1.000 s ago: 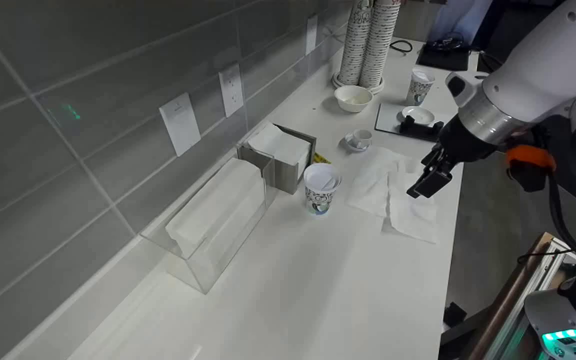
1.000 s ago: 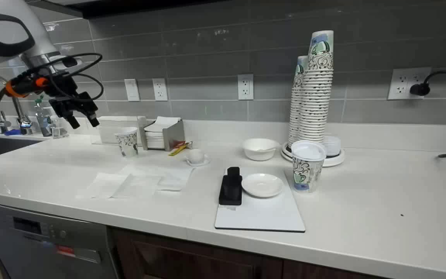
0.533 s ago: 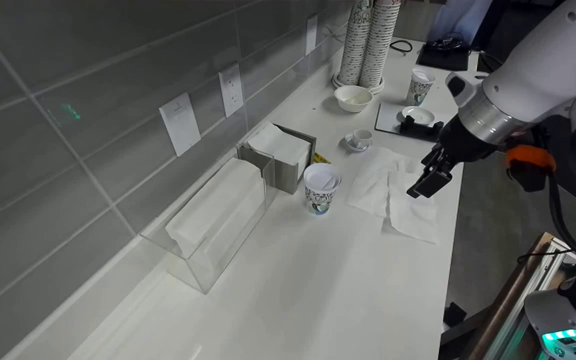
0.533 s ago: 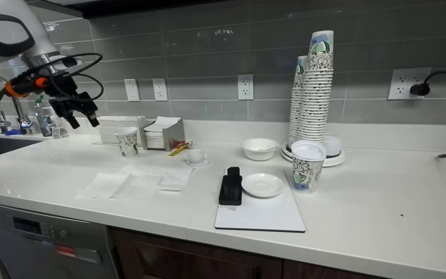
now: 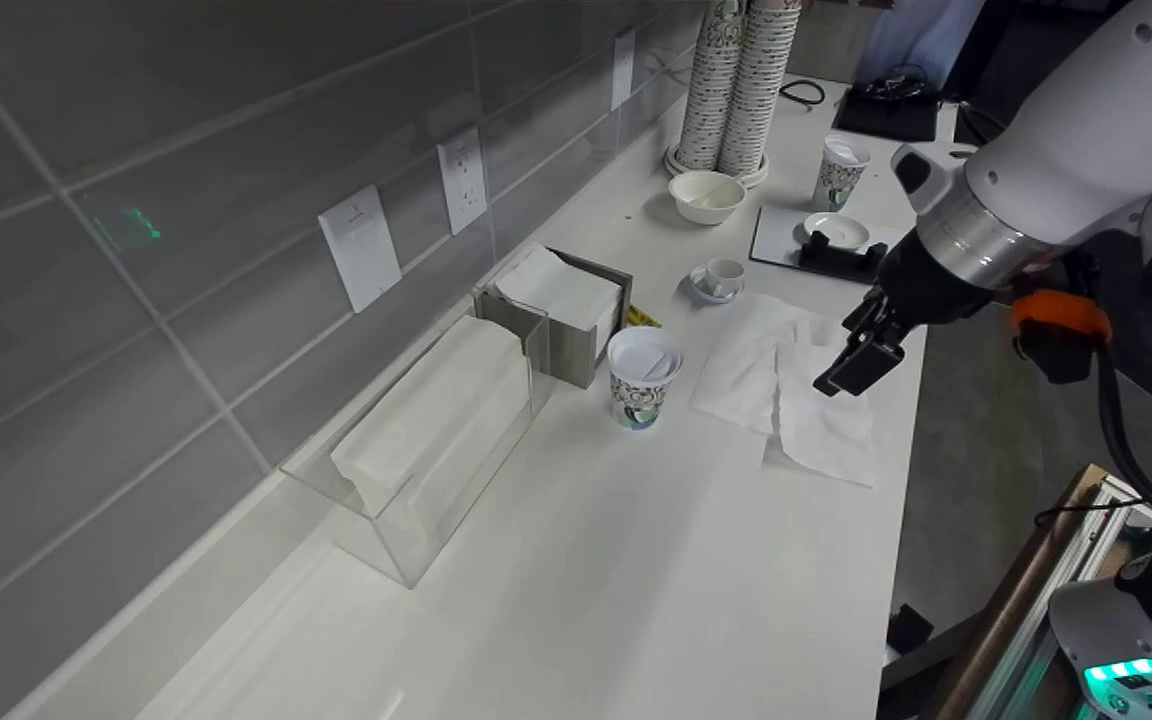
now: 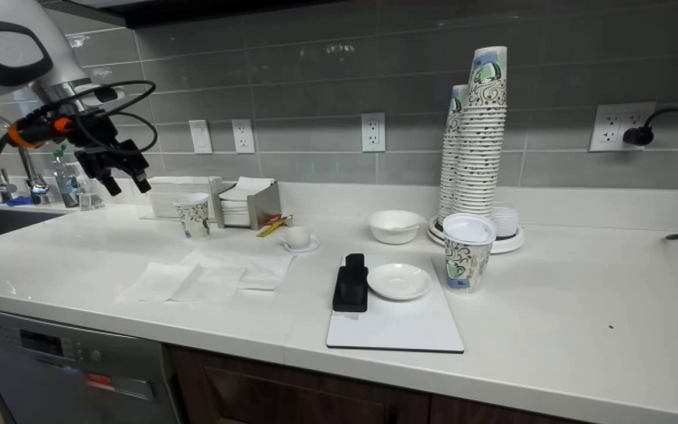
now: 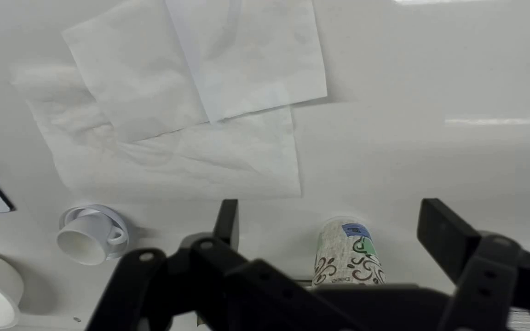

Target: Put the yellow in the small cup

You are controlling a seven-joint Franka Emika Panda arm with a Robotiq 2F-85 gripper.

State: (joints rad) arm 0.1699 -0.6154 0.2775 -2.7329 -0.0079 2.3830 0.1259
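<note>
Fingers (image 7: 446,239) are held parted and released above the surface (image 5: 586,580). Framed between them in the wrist view, but apart from them, the paper cup (image 7: 348,253), marked green on its side, is stood upright just beside a napkin holder (image 6: 264,205). The yellow item (image 6: 272,227) is seen lying between that holder and a white teacup (image 6: 298,237).
</note>
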